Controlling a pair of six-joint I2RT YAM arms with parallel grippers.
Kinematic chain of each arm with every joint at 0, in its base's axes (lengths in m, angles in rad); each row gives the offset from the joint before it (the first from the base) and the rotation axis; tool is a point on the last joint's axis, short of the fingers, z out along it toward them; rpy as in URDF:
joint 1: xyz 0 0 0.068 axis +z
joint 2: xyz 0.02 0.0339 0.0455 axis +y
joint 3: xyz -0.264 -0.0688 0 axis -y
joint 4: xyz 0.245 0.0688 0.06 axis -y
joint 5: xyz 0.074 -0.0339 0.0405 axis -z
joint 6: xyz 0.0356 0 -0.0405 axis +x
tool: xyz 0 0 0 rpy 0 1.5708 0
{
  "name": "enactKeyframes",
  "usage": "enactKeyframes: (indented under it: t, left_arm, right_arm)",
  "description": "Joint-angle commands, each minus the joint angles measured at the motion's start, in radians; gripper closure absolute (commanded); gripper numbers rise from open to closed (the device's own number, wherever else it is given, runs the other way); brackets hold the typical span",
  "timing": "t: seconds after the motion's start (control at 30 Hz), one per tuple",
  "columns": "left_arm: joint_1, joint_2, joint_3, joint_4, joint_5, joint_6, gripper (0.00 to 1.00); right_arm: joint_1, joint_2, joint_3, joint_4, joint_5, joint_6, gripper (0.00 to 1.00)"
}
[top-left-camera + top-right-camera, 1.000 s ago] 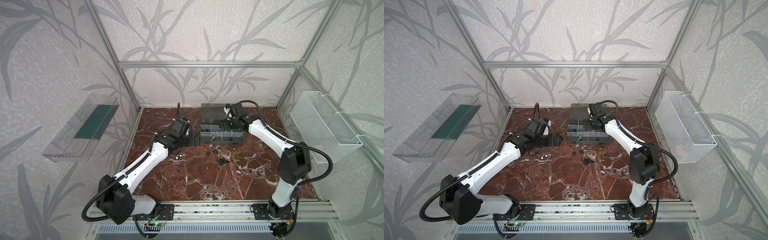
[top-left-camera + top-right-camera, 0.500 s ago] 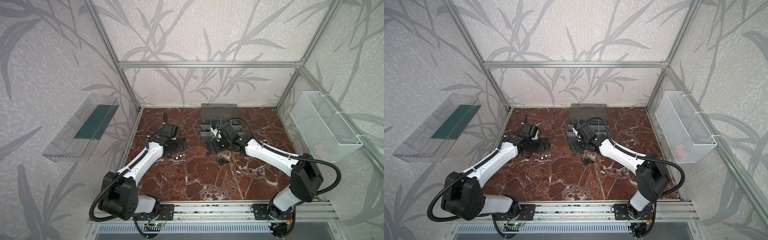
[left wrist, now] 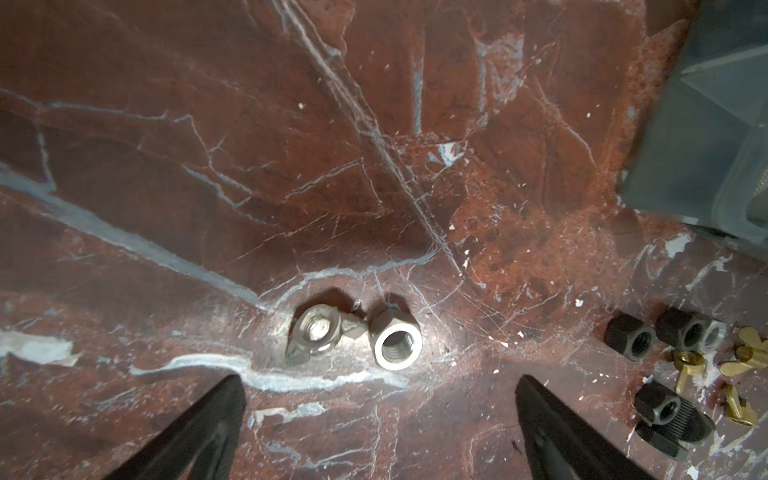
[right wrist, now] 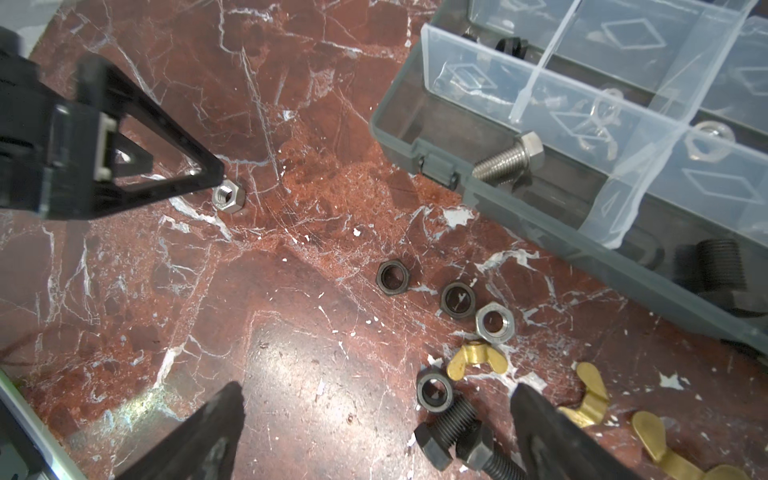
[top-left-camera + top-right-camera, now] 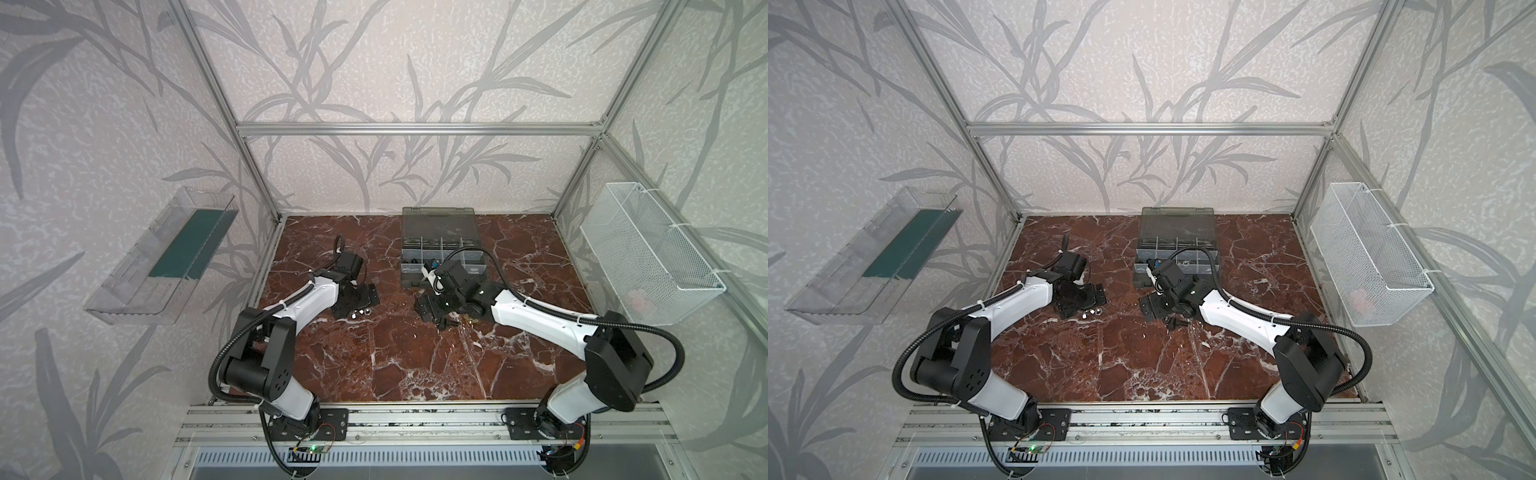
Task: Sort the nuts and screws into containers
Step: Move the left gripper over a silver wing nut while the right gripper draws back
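My left gripper [image 3: 380, 386] stands open just above the marble, close to two silver nuts [image 3: 398, 343] that lie side by side on the table and show in both top views [image 5: 359, 312] [image 5: 1090, 312]. My right gripper [image 4: 378, 395] is open and low over a loose pile. In that pile two black screws [image 4: 453, 432] and a black nut [image 4: 434, 390] lie by one fingertip, with more black nuts [image 4: 392, 277], a silver nut [image 4: 494, 322] and brass wing nuts [image 4: 478, 361] nearby. The containers [image 4: 457, 166] sit in the open grey case beyond the pile, and one of them holds a silver screw [image 4: 509, 162].
The case's smoky lid [image 5: 438, 220] lies open toward the back wall. A clear tray with a green strip [image 5: 174, 253] hangs on the left wall and a white mesh basket [image 5: 648, 257] on the right. An aluminium rail [image 5: 415, 419] runs along the front edge.
My right gripper left the case, came forward and down to the loose pile, and its jaws widened. My left gripper drew back from the case to the two silver nuts.
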Motion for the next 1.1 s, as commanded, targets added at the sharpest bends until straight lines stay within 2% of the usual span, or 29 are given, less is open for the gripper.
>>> enactKeyframes:
  t: [0.0,0.47,0.77,0.93,1.07]
  left_arm:
    - [0.004,0.027,-0.008,0.037,0.008,-0.018,0.01]
    - [0.001,0.082,-0.017,0.13,0.099,-0.054,0.0]
    - [-0.037,0.075,-0.028,0.165,0.154,-0.1,0.0]
    - [-0.028,0.022,0.009,0.049,0.036,-0.035,0.01]
    - [-0.016,0.04,0.056,-0.031,-0.028,0.012,0.0]
  right_arm:
    - [0.005,-0.033,-0.011,0.012,0.008,0.003,0.01]
    - [0.004,-0.03,-0.011,0.008,0.016,0.009,0.01]
    - [0.004,-0.025,-0.011,0.003,0.024,0.016,0.01]
    - [0.004,-0.03,-0.018,0.008,0.019,0.022,0.01]
    - [0.004,-0.033,-0.026,0.013,0.013,0.025,0.01]
